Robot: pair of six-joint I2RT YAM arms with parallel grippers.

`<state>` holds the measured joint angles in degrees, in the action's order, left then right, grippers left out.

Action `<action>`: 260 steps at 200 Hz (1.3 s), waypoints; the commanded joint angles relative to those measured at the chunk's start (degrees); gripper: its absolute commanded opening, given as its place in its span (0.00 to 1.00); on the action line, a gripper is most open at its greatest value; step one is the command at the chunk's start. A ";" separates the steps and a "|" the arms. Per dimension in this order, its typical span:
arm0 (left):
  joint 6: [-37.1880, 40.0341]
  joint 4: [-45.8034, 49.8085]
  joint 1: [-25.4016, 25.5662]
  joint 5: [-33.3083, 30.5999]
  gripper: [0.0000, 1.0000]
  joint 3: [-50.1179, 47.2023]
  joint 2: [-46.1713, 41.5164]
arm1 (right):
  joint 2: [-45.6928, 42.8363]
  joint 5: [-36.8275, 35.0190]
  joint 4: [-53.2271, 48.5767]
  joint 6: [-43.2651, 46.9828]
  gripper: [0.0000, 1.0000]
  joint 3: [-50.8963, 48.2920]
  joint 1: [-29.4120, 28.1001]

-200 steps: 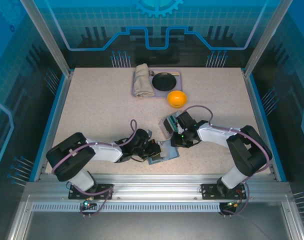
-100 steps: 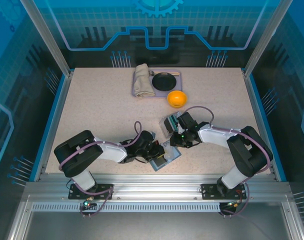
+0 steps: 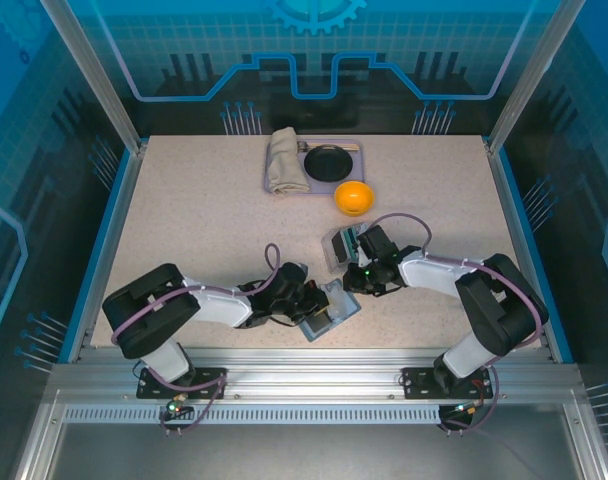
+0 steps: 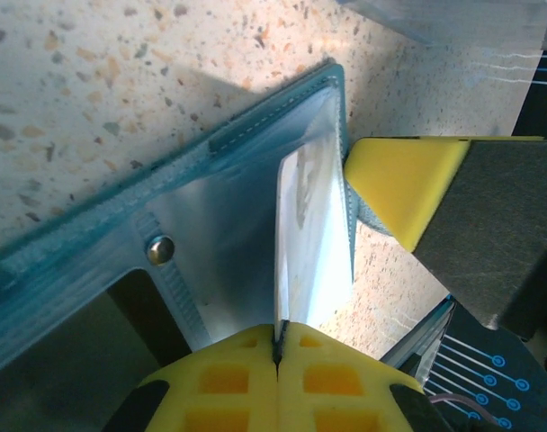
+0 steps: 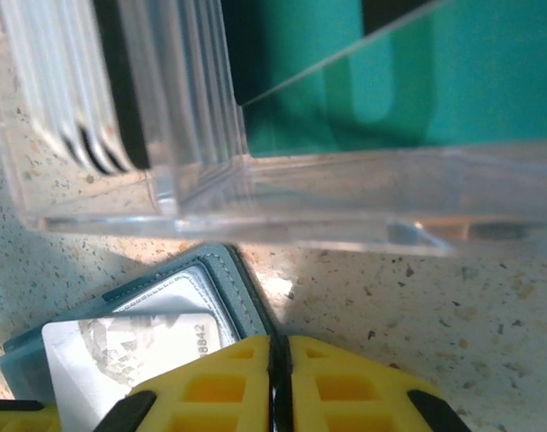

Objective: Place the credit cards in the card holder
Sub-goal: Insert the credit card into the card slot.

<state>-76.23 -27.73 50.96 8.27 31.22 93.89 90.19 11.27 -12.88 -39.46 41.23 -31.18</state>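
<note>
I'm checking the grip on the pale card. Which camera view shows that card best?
The left wrist view: close up, the pale card sticks out from the left gripper, jaws shut on its edge, over the card holder. The right wrist view shows part of its printed face; the top view shows it too small to judge.

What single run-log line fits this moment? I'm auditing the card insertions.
left pincer: shut on pale credit card | card: touching open blue card holder | right pincer: shut, at holder corner | clear card case: beside holder
</note>
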 commanded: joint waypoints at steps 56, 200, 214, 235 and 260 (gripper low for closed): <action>-2.11 -0.05 0.92 -3.48 0.00 -3.00 -0.20 | 1.91 4.69 -6.28 -4.66 0.06 -4.06 1.31; -3.05 -2.21 0.81 -3.87 0.00 -0.58 2.10 | -1.32 6.68 -6.09 -5.22 0.07 -4.59 1.71; -3.22 -3.79 0.89 -2.84 0.00 1.14 3.97 | -1.42 6.86 -6.73 -4.65 0.08 -3.86 1.74; -3.29 -3.84 1.44 -2.11 0.00 2.78 5.64 | -1.45 6.89 -7.15 -4.14 0.11 -3.16 1.74; -4.06 -3.97 1.53 -2.21 0.04 1.73 5.57 | -1.25 6.51 -7.76 -3.61 0.16 -2.21 1.78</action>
<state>-78.81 -32.08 51.94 6.26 32.56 97.82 88.18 13.30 -12.78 -42.00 39.11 -28.82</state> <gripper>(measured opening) 0.045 0.141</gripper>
